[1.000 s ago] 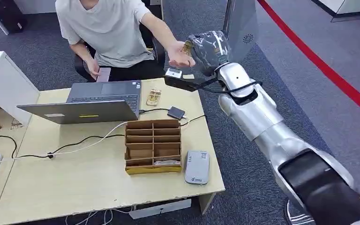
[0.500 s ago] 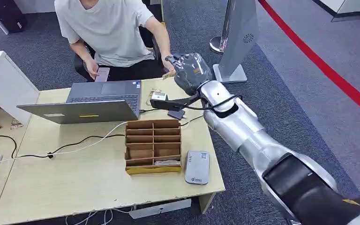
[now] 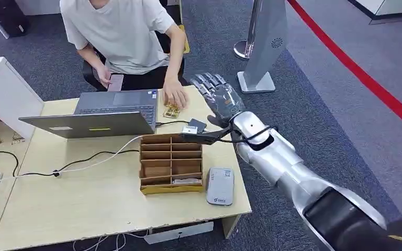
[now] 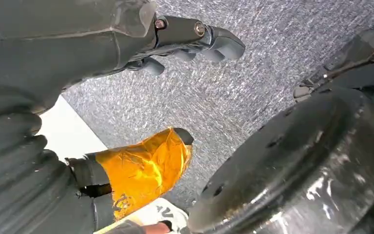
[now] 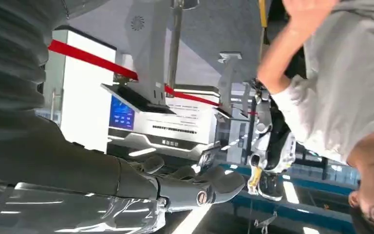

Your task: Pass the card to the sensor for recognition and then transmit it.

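My right hand (image 3: 217, 97) hovers open above the desk's far right corner, fingers spread and nothing in it; its dark fingers (image 5: 199, 187) are also bare in the right wrist view. Just left of it, a person's hand (image 3: 175, 97) rests on a small pile of cards (image 3: 171, 111) beside the laptop. The grey-white card sensor (image 3: 220, 186) lies near the desk's front right edge. More cards (image 3: 187, 181) lie in the front row of a cardboard divider box (image 3: 170, 157). My left hand (image 4: 141, 97) hangs over the carpet, fingers apart, holding nothing.
An open laptop (image 3: 110, 112) stands at the back of the wooden desk (image 3: 84, 204). A small black box (image 3: 196, 125) and cables lie behind the divider box. A seated person (image 3: 120, 36) is behind the desk. A grey sign stand (image 3: 264, 47) is on the carpet to the right.
My right arm came down from the person's raised hand towards the desk and its fingers spread. The person's hand dropped onto the card pile beside the laptop.
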